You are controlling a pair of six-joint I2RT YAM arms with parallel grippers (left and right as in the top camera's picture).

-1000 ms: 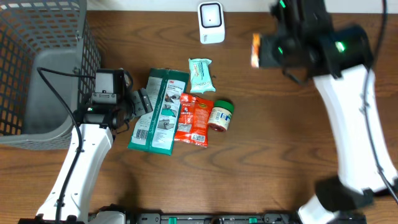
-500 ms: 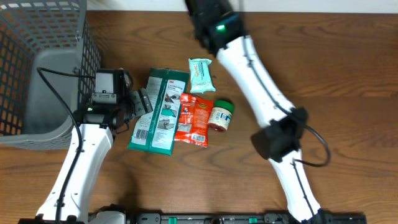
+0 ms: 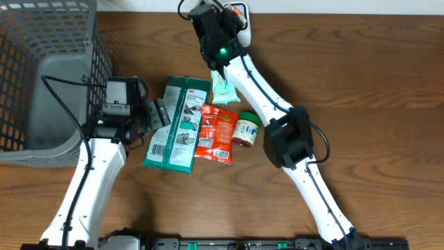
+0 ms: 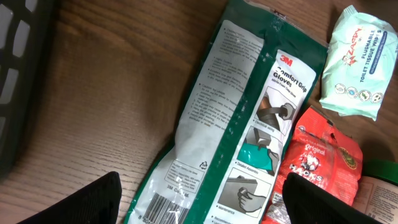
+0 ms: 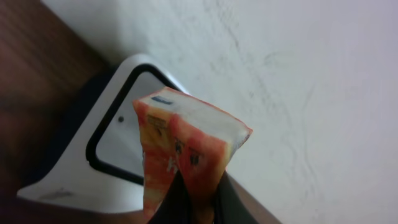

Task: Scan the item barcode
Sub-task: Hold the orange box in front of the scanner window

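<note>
Right gripper [image 5: 198,206]: pressed together, pinching the lower end of a small orange-and-white carton [image 5: 186,146].
Carton: held upright at the far edge of the table, just in front of the scanner's dark-framed window; its print is too blurred to read.
Barcode scanner [image 5: 115,146]: white, standing at the far centre of the table against the pale wall; in the overhead view the right arm hides most of it [image 3: 242,15].
Left gripper [image 4: 205,208]: fingers spread wide, holding nothing, well above the table by the middle of the gloves pack's left edge.
3M Comfort Grip Gloves pack [image 4: 230,124]: flat on the table, left of centre, its barcode at the near end.
Tissue wipes pack [image 4: 356,62]: pale green, far right of the gloves pack, partly under the right arm in the overhead view.
Red snack bag [image 3: 216,132]: beside the gloves pack on its right, touching it.
Small jar [image 3: 245,130]: green lid, lying on its side against the right edge of the red bag.
Grey basket [image 3: 48,69]: far left corner.
Wooden table [image 3: 381,104]: dark brown.
</note>
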